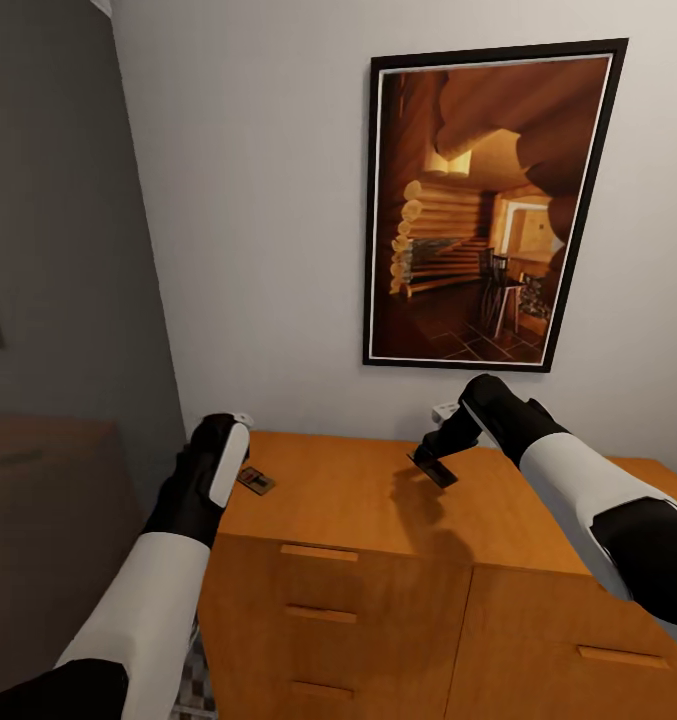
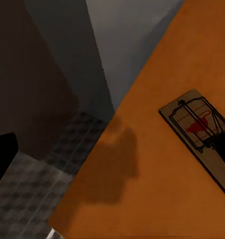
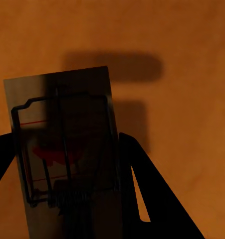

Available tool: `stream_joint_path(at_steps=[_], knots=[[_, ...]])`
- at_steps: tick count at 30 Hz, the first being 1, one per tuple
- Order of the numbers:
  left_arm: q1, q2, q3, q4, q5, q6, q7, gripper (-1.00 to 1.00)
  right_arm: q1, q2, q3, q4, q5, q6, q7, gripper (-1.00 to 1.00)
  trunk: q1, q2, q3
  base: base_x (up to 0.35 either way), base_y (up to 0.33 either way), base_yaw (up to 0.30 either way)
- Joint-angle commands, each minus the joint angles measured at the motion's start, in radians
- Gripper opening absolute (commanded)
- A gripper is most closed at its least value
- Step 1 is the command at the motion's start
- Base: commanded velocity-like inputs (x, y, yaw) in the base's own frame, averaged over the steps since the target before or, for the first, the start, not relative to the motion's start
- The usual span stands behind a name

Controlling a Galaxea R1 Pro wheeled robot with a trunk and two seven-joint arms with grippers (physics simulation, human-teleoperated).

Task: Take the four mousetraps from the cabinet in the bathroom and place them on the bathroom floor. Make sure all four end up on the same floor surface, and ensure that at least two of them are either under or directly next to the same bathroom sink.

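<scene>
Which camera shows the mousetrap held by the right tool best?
The right wrist view: the flat brown wooden mousetrap with dark wire parts is large there, between dark fingers. The head view shows it small and dark above the orange-brown wooden cabinet.

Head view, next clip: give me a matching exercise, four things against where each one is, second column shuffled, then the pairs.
Things:
1. mousetrap in the right gripper
2. second mousetrap
3. framed picture
4. left gripper

Places:
A. hanging on the wall above the cabinet
B. lying flat on the cabinet top near its left end
C. held just above the cabinet top, between the right gripper's jaws
D. over the cabinet's left end, beside the flat mousetrap

Pairs: 1-C, 2-B, 3-A, 4-D
</scene>
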Motion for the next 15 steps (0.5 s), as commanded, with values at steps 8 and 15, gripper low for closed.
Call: stream_joint_path(at_steps=[8, 15], knots=[[-0.001, -0.001, -0.002, -0.002, 0.006, 0.000, 0.009, 1.00, -0.001, -0.002, 0.005, -0.002, 0.010, 0.002, 0.007, -1.00, 0.000, -0.001, -0.001, 0.000, -0.037, 0.000], [-0.001, -0.001, -0.002, -0.002, 0.008, 0.000, 0.009, 1.00, -0.001, -0.002, 0.005, -0.002, 0.010, 0.002, 0.007, -1.00, 0.000, -0.001, -0.001, 0.000, -0.248, 0.000]])
